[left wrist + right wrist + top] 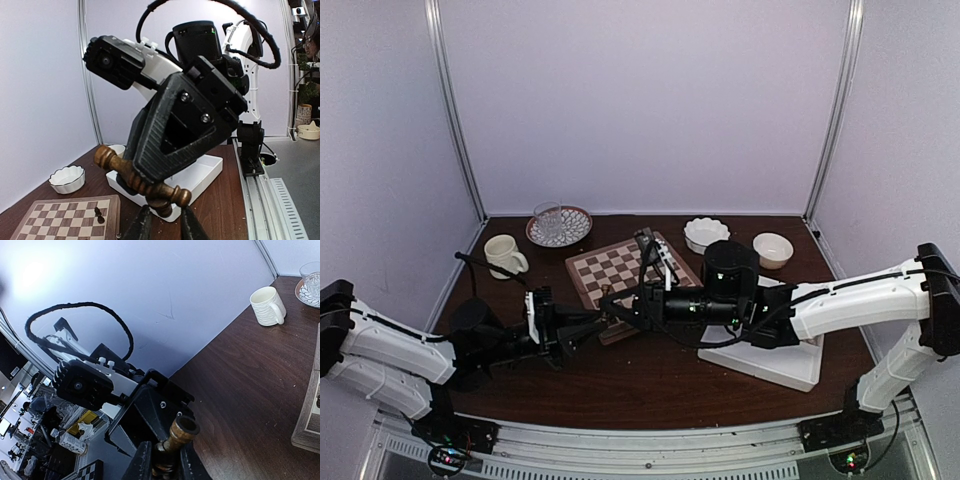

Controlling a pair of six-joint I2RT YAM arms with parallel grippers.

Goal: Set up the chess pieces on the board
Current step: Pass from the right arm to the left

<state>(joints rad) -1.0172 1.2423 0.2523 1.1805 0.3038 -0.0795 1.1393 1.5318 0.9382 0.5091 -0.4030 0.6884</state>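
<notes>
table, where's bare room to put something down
Bare: table's near strip between left arm and tray, and the gap between plate and fluted bowl. Crowded: the chessboard's near corner, where left pincer and right pincer meet at a chess piece.

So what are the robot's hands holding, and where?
A brown chess piece. The right fingers pinch its middle; the left fingers sit around one end.

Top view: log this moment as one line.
stage: handover near chessboard | right gripper: shut on brown chess piece | left gripper: flanking it, grip unclear
</notes>
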